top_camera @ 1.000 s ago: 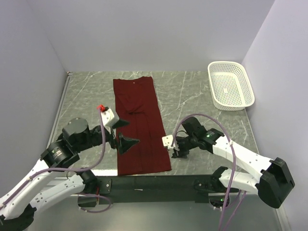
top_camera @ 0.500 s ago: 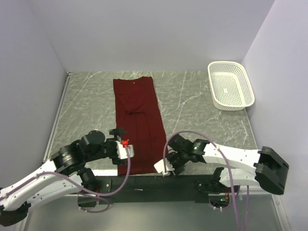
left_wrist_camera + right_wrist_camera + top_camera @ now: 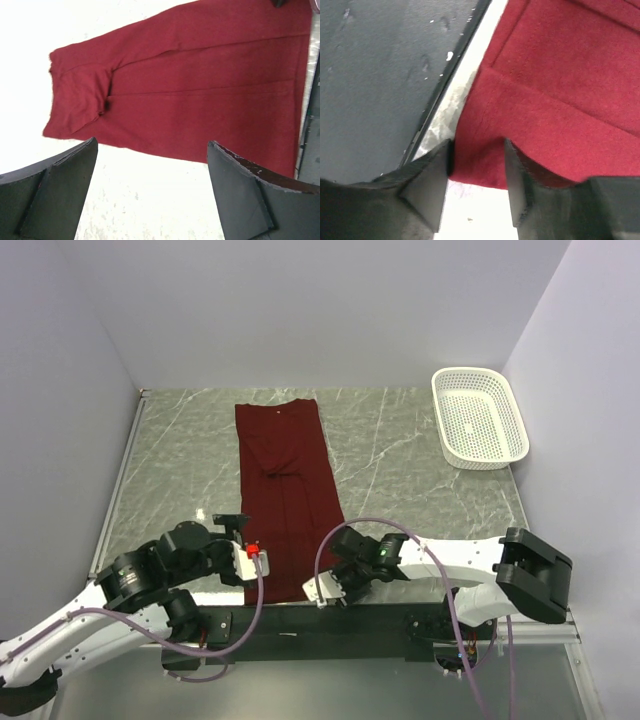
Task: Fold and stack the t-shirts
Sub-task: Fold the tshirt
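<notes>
Long dark red cotton t-shirt runs up-frame: right gripper straddles its bottom-right corner, jaws half-open, left gripper hangs bottom-left, jaws wide.

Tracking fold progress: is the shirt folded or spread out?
Partly folded. The shirt lies flat as a long narrow strip, sides folded in; not yet folded end to end.

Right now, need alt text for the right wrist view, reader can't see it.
The right tool sits low with its two dark fingers apart, straddling a corner of the maroon t-shirt without closing on it. Pale table shows below the hem, and a dark panel fills the upper left.
</notes>
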Controlling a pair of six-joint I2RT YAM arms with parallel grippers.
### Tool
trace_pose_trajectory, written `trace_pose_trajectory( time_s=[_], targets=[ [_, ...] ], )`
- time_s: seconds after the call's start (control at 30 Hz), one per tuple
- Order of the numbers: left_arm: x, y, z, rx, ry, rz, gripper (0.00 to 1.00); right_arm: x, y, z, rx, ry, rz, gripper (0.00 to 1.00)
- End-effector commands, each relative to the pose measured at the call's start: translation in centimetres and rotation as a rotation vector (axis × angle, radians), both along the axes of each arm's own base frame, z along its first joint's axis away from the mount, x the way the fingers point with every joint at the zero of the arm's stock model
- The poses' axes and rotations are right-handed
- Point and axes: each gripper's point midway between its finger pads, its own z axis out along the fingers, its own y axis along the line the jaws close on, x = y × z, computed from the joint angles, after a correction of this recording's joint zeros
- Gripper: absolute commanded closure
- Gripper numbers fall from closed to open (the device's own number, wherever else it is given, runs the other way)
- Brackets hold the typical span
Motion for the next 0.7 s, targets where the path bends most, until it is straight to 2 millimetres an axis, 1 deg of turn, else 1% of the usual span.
trace_pose_trajectory(
  time_s=[0.0,0.03,0.07,0.13,0.17,0.2,0.23,0.3,0.37,0.4,0.43,0.47,0.5,0.53,0.57,0.63,0.67],
  targets=[
    [0.4,0.8,1.2,-0.007,-0.059,0.023,0.04,1.4,0.9,0.1,-0.002,-0.057,-0.049,0.50],
    [0.4,1.0,1.2,-0.003,-0.062,0.025,0.04,1.5,0.8,0.0,-0.008,-0.053,-0.060,0.52],
    [0.3,1.2,1.5,-0.015,-0.069,0.027,0.04,1.6,0.8,-0.2,-0.014,-0.057,-0.065,0.58],
    [-0.2,1.5,1.1,-0.002,-0.055,0.015,0.04,1.6,0.6,-0.5,-0.028,-0.056,-0.076,0.65],
    [-0.8,1.3,0.9,-0.002,-0.041,-0.020,0.04,1.5,0.7,-0.3,-0.021,-0.048,-0.076,0.73],
    [-1.1,1.5,0.4,0.018,-0.029,-0.032,0.05,1.6,0.8,-0.2,-0.018,-0.047,-0.080,0.78],
    [-1.6,1.3,0.3,0.015,-0.015,-0.060,0.05,1.6,0.9,0.0,-0.009,-0.046,-0.081,0.84],
    [-2.6,0.7,-0.3,0.019,0.017,-0.124,0.08,1.8,1.0,0.7,0.019,-0.026,-0.093,1.00],
    [-3.1,0.1,-0.8,0.019,0.043,-0.159,0.09,2.3,1.2,1.8,0.052,0.012,-0.121,1.00],
    [-3.5,-0.3,-1.4,0.028,0.059,-0.196,0.12,2.8,1.2,2.7,0.090,0.056,-0.148,1.00],
    [-3.4,-0.7,-1.9,0.039,0.071,-0.205,0.14,3.2,1.2,3.5,0.107,0.080,-0.166,1.00],
    [-3.5,-1.1,-2.3,0.041,0.085,-0.213,0.19,3.5,1.2,4.1,0.124,0.102,-0.182,1.00],
    [-3.6,-1.3,-3.1,0.053,0.104,-0.224,0.22,3.8,1.2,4.7,0.146,0.124,-0.195,1.00],
    [-3.7,-2.1,-3.6,0.056,0.127,-0.249,0.25,4.4,1.1,5.4,0.172,0.152,-0.218,1.00],
    [-3.7,-2.5,-4.2,0.062,0.142,-0.258,0.30,4.4,0.9,5.6,0.175,0.171,-0.228,1.00],
    [-4.1,-3.7,-4.9,0.052,0.186,-0.297,0.30,4.4,1.1,6.1,0.190,0.191,-0.235,1.00],
    [-3.9,-4.5,-4.8,0.027,0.186,-0.305,0.31,4.3,1.1,6.1,0.189,0.201,-0.236,1.00]
  ],
)
